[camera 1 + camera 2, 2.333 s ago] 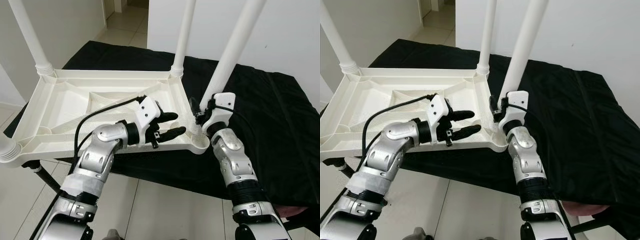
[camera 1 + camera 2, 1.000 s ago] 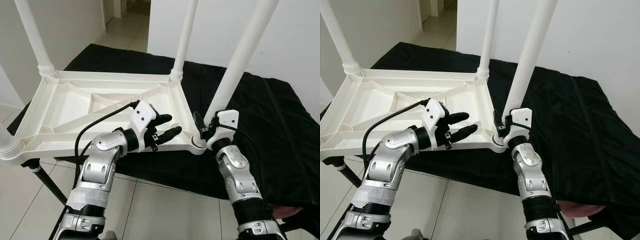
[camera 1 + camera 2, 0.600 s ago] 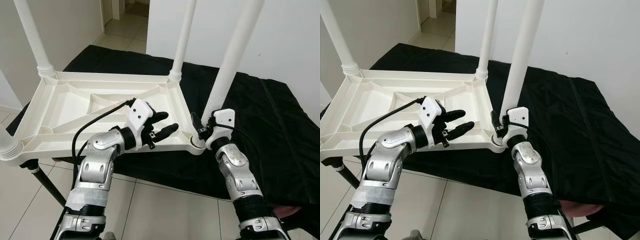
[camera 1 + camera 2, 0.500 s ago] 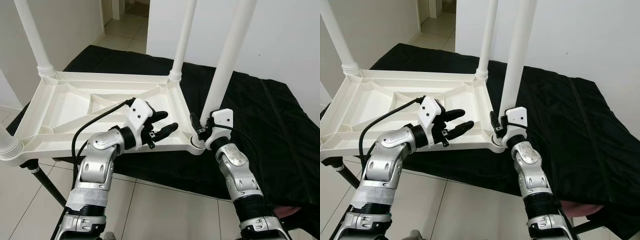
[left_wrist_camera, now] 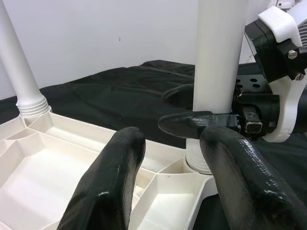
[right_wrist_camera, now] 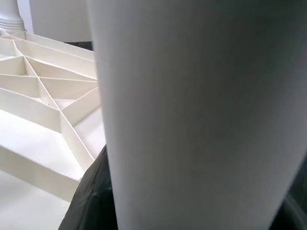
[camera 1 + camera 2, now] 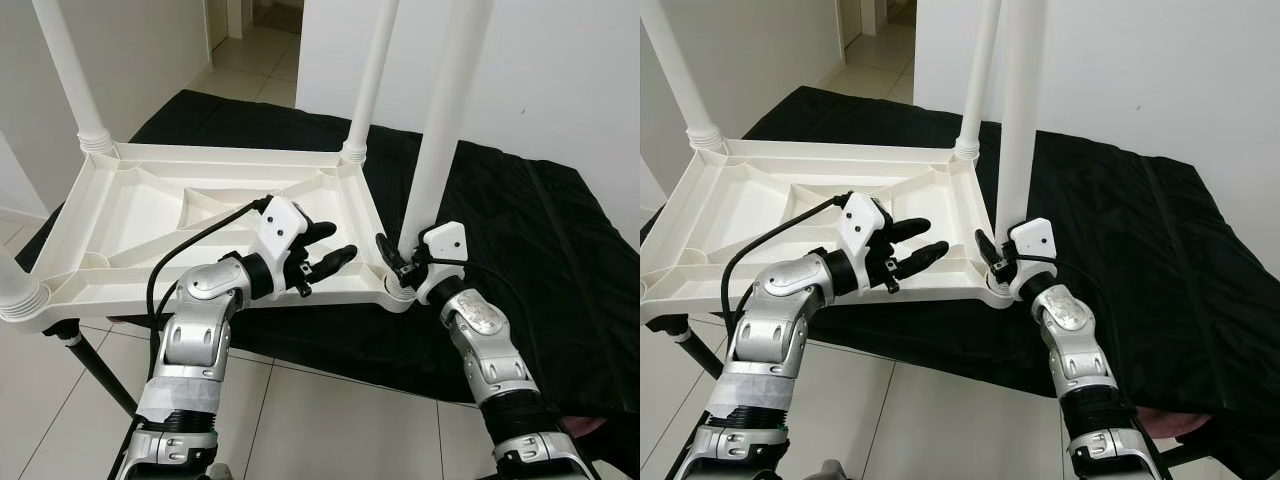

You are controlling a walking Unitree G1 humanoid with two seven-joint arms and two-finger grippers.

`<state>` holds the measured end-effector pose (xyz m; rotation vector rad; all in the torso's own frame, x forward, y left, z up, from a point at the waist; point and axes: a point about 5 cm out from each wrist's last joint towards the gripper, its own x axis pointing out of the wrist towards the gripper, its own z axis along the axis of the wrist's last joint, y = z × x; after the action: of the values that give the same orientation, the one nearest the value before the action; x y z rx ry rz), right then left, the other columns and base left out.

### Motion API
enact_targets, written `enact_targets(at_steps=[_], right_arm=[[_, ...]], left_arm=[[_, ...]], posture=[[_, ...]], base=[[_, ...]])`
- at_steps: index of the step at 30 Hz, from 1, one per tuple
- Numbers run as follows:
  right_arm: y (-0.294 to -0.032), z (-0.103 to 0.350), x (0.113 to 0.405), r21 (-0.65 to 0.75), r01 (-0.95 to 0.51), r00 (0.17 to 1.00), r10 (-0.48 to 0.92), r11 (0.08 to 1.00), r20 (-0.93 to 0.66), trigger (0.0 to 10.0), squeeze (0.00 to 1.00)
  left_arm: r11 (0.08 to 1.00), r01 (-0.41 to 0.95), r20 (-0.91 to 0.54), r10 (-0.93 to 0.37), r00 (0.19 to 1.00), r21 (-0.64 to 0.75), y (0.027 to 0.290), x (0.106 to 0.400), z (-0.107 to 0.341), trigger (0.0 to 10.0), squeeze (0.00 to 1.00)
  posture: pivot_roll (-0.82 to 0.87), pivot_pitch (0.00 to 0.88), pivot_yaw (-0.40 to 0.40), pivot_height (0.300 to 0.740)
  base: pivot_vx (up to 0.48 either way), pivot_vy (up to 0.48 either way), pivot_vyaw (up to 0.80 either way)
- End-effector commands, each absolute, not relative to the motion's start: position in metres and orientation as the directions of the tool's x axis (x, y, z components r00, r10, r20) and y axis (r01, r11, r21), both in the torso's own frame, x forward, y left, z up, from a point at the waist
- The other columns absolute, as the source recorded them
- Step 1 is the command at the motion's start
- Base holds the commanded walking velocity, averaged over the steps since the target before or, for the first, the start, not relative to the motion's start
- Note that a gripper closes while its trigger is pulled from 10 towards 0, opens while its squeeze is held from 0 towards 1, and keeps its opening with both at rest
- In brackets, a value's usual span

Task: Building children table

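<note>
Tabletop [image 7: 150, 215] upside down on black cloth [image 7: 540, 250], legs up. Right gripper [image 7: 400, 268] clamped on leg [image 7: 440, 130] base at tabletop's 4 o'clock corner. Left gripper [image 7: 325, 250], fingers apart, over near rim.

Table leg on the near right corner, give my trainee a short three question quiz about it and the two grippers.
1. True or false: the right gripper is shut on the near right leg.
2. Which best describes the left gripper? A) open, over the tabletop's underside, holding nothing B) shut on a leg C) resting on the black cloth
3. Fill in: the white tabletop lies upside down on a ____ cloth.

Key: 1 true; 2 A; 3 black
</note>
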<state>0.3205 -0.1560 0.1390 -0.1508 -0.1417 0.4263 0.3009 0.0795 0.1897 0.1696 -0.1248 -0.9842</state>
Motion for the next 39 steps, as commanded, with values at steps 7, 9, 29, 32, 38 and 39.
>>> enact_targets(at_steps=[7,9,29,32,38,39], right_arm=[[-0.165,0.109,0.314,-0.040,-0.375,0.927,0.375,0.926,-0.014,10.0,0.00],[-0.165,0.108,0.314,-0.030,-0.374,0.928,0.374,0.927,-0.011,10.0,0.00],[-0.166,0.095,0.311,0.079,-0.311,0.948,0.315,0.947,-0.052,10.0,0.00],[-0.168,0.093,0.311,0.096,-0.288,0.954,0.294,0.953,-0.060,10.0,0.00],[-0.174,0.086,0.310,0.156,-0.209,0.971,0.224,0.965,-0.085,10.0,0.00],[-0.174,0.085,0.310,0.157,-0.203,0.972,0.218,0.966,-0.087,10.0,0.00]], left_arm=[[0.788,0.583,0.093,-0.607,0.789,0.196,0.088,0.314,0.198,10.0,0.00],[0.788,0.583,0.093,-0.607,0.789,0.198,0.088,0.314,0.198,10.0,0.00],[0.787,0.582,0.100,-0.608,0.788,0.205,0.085,0.312,0.195,10.0,0.00],[0.786,0.583,0.100,-0.609,0.787,0.203,0.084,0.311,0.194,10.0,0.00],[0.784,0.588,0.104,-0.613,0.783,0.199,0.081,0.311,0.195,10.0,0.00],[0.784,0.587,0.105,-0.613,0.783,0.199,0.081,0.311,0.195,10.0,0.00]], posture=[[0.01,0.000,-0.046,0.740],[0.01,0.000,-0.046,0.740],[0.01,0.000,-0.074,0.740],[0.01,0.000,-0.074,0.740],[0.00,0.000,-0.073,0.740],[0.00,0.000,-0.073,0.740]], base=[[0.000,0.000,0.00],[0.000,0.000,0.00],[0.000,0.000,0.00],[0.000,0.000,0.00],[0.000,0.000,0.00],[0.000,0.000,0.00]])
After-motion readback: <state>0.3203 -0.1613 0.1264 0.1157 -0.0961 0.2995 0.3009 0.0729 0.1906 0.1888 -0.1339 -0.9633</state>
